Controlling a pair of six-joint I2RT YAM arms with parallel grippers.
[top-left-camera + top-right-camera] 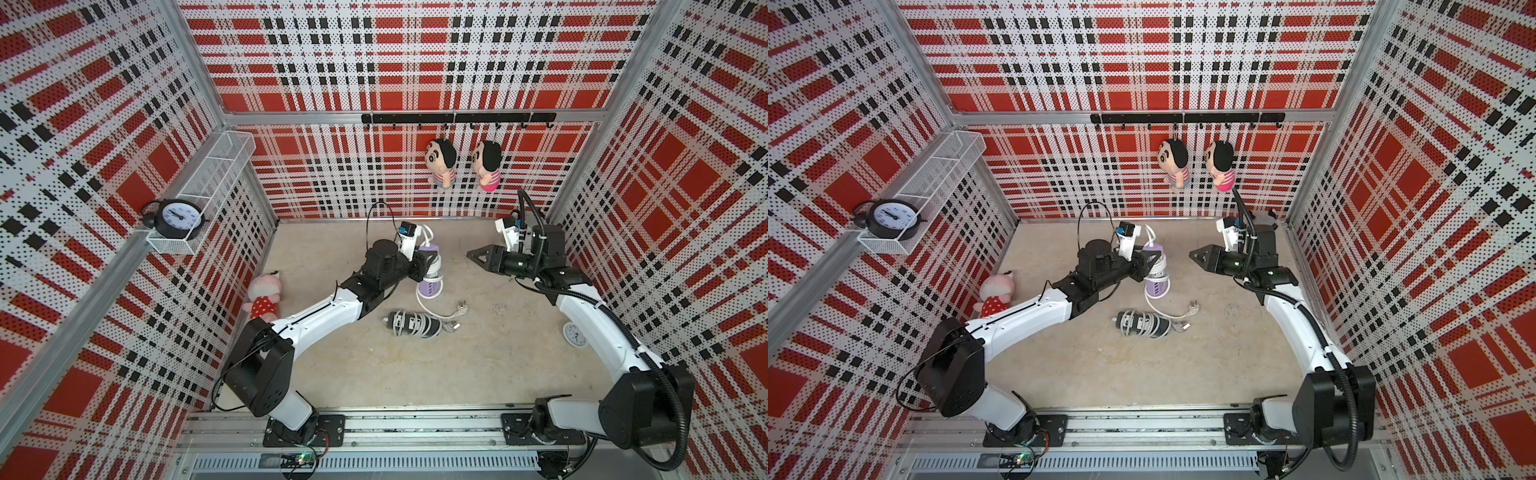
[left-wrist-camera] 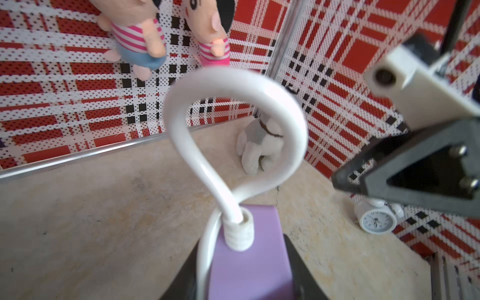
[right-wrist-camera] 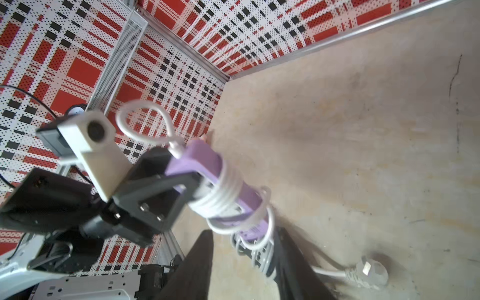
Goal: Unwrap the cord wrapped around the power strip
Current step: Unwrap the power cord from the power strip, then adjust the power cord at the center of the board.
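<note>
Top views: wire basket (image 1: 216,166) on left wall carrying black alarm clock (image 1: 178,218); purple power strip (image 1: 430,287) raised off counter (image 1: 498,353), clamped in left claw (image 1: 430,266).
Left wrist: white cord (image 2: 233,85) looping from purple power strip's end.
Right wrist: right claw (image 3: 242,233) partly parted, empty, near the coils.

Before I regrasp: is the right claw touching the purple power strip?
Apart. Both top views show bare floor between the right claw and the purple power strip.
</note>
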